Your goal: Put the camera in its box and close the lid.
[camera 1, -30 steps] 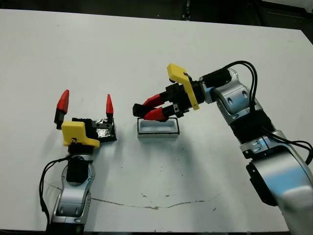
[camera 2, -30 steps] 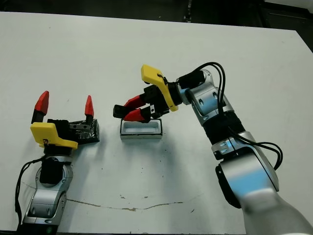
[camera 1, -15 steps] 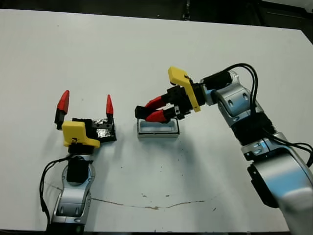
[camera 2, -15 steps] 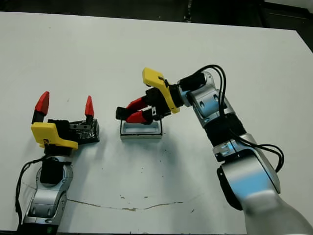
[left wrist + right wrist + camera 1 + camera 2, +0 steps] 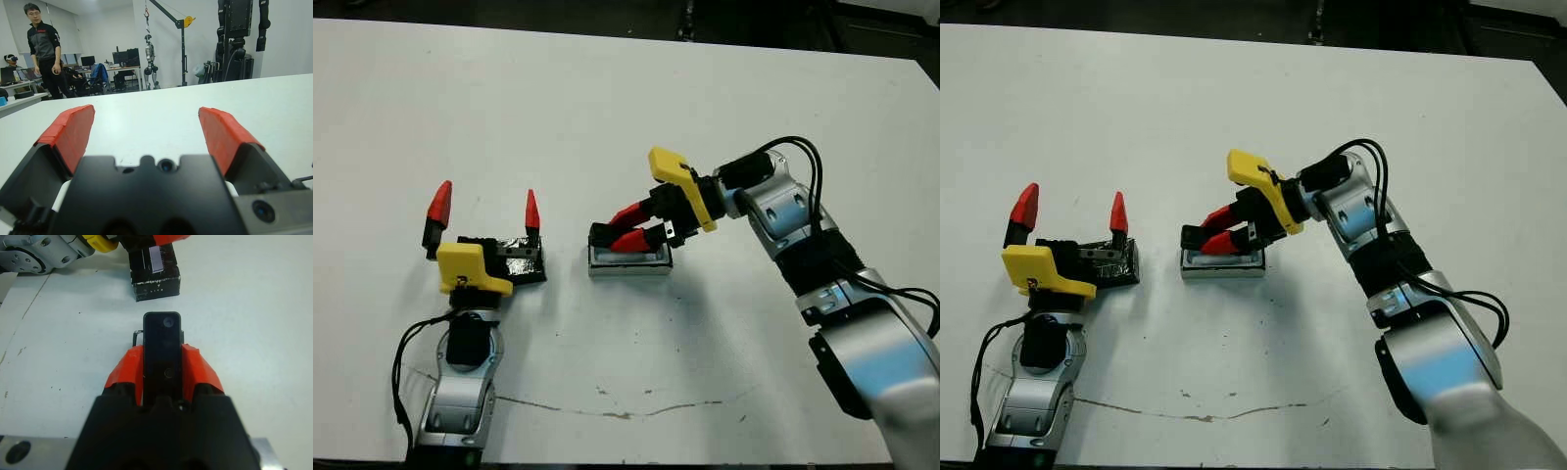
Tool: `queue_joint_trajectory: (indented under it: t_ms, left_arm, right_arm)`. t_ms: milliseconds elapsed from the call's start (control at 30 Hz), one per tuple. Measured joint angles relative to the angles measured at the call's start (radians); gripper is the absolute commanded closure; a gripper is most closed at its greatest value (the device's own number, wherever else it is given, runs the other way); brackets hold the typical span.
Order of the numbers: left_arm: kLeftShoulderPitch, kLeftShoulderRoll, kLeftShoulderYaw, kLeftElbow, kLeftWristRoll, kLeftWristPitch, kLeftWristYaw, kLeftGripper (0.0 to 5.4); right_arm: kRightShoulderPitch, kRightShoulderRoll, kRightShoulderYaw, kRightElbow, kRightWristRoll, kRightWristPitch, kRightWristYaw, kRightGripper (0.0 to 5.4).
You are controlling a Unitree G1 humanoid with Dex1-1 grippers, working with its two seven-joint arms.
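My right gripper [image 5: 616, 233] is shut on the camera [image 5: 602, 235], a slim black bar that sticks out past the red fingertips. It holds the camera tilted down over the left end of the box [image 5: 629, 266], a small white tray at the table's middle. In the right wrist view the camera [image 5: 162, 348] lies clamped between the two red fingers [image 5: 124, 373]. The lid [image 5: 520, 262], black with a silvery patch, lies on the table left of the box, beside my left gripper [image 5: 485, 208], which stands open and holds nothing.
The white table [image 5: 626, 108] stretches wide behind both arms, with a dark crack line [image 5: 607, 406] near its front edge. In the left wrist view a person [image 5: 44, 46] stands far beyond the table among desks and equipment.
My right gripper has come down and slightly right with the camera, from off the box's back left corner to over its left end. The left arm and the lid have not moved.
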Motion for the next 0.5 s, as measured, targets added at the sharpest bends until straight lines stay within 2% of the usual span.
queue_joint_trajectory:
  t_ms: [500]
  left_arm:
    - [0.001,0.0,0.0,0.001,0.002,-0.005,0.001,0.0]
  right_arm:
    - [0.034,-0.008,-0.003,0.0,0.001,0.0,0.011,3.74]
